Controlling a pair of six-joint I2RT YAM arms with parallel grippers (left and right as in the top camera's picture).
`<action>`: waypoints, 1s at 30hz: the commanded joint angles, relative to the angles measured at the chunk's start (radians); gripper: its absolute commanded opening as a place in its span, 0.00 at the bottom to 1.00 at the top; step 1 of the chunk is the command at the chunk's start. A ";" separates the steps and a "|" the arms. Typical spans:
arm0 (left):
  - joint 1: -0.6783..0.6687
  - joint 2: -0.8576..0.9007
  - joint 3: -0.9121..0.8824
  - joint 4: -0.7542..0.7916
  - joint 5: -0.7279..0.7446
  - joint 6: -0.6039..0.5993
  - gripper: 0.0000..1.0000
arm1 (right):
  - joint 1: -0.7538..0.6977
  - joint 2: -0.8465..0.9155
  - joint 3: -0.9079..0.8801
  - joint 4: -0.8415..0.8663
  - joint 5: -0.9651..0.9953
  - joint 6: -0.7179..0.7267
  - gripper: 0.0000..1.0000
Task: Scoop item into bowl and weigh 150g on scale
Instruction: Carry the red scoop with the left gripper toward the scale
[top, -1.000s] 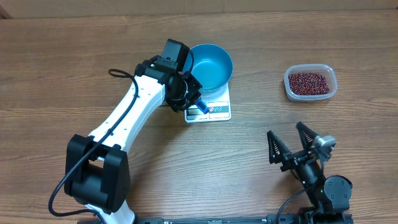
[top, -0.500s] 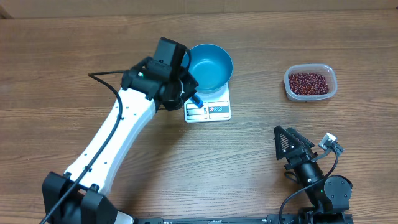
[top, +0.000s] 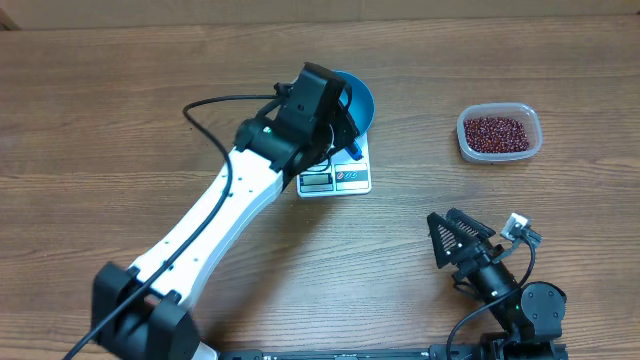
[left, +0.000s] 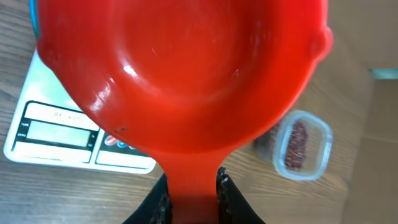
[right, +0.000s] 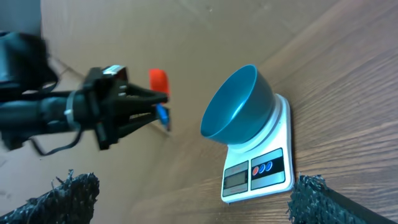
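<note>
My left gripper is shut on the handle of a red scoop, which fills the left wrist view with no beans showing in it. In the overhead view that arm reaches over the left side of the blue bowl, which sits on the white scale. The scale's display shows below the scoop. The red-brown beans lie in a clear tub at the right. My right gripper stands open near the front edge, with nothing between its fingers. From there I see the bowl and the scale.
The left arm lies diagonally across the wooden table from the front left to the bowl, with a black cable looping above it. The tub of beans lies well to the right of the scale.
The left wrist has swung right and now hangs over the bowl's left side, scoop still held. The right gripper has turned, still open.
</note>
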 joint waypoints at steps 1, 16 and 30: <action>0.015 0.073 0.023 0.006 -0.012 -0.018 0.04 | -0.003 -0.009 -0.010 0.011 -0.060 -0.051 1.00; 0.086 0.173 0.023 -0.031 0.163 -0.061 0.04 | -0.003 -0.008 -0.010 0.008 -0.096 -0.100 1.00; 0.086 0.167 0.034 -0.079 0.188 -0.060 0.04 | -0.003 -0.008 0.000 0.003 -0.128 -0.101 1.00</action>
